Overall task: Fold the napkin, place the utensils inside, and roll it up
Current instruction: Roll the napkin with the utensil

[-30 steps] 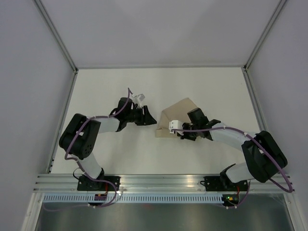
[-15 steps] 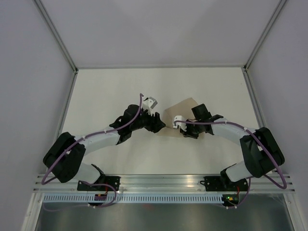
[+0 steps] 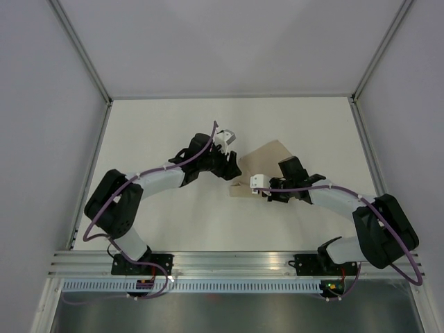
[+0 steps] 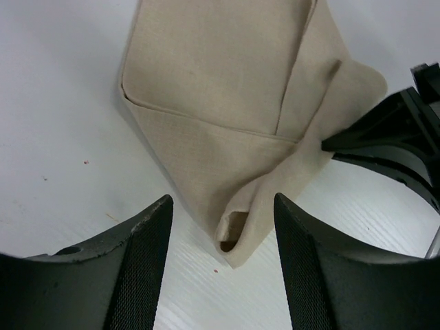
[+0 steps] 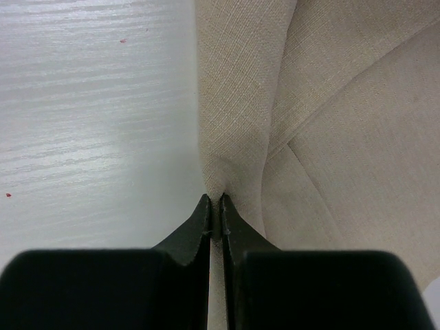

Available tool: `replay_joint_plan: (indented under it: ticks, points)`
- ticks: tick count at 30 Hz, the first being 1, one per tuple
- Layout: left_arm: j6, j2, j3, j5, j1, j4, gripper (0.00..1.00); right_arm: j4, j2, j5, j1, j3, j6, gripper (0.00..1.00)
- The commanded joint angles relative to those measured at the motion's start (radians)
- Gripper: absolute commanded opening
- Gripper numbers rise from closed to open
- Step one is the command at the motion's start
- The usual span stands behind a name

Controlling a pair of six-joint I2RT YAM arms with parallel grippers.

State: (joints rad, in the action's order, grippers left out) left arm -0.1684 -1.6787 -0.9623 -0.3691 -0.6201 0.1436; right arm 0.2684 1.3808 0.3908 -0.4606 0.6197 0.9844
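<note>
The tan napkin [image 3: 267, 156] lies folded on the white table, one edge curled into a loose tube. In the left wrist view the tube's hollow end [image 4: 234, 230] sits between my left fingers [image 4: 148, 254], apart from both. My left gripper [image 3: 234, 172] is open at the napkin's left corner. My right gripper [image 3: 269, 193] is shut on a raised fold of the napkin [image 5: 330, 137], with its tips [image 5: 214, 206] pinching the cloth. That right gripper also appears as a black shape [image 4: 392, 137] at the right of the left wrist view. The utensils are hidden.
The white table [image 3: 173, 125] is walled by grey panels, with metal frame posts [image 3: 90, 69] at the back corners. An aluminium rail [image 3: 229, 263] runs along the near edge by both arm bases.
My left arm has swung right and reached to the napkin's left corner, its jaws opening wider. The right gripper kept its pinch and shifted slightly, tugging the napkin with it.
</note>
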Motion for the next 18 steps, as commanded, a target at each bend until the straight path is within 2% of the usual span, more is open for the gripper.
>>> replay_joint_plan:
  ticks: [1,7,9,14,16,18]
  points:
    - [0.087,0.111,0.065,-0.059,-0.015,0.083,0.66,0.066,0.035,-0.033,0.000,0.005,0.008,0.04]
    - [-0.011,0.289,0.344,0.174,-0.055,0.388,0.69,0.080,0.046,-0.040,0.000,0.020,-0.010,0.04]
    - [0.056,0.336,0.432,0.278,-0.121,0.506,0.70,0.084,0.052,-0.043,-0.001,0.021,-0.015,0.04]
    - [0.374,0.259,0.393,0.476,-0.337,0.488,0.73,0.089,0.075,-0.041,0.000,0.035,-0.029,0.04]
    - [0.499,0.231,0.395,0.527,-0.381,0.539,0.75,0.088,0.083,-0.038,-0.001,0.041,-0.036,0.04]
    - [0.559,0.203,0.424,0.555,-0.435,0.640,0.78,0.088,0.090,-0.033,0.000,0.044,-0.041,0.04]
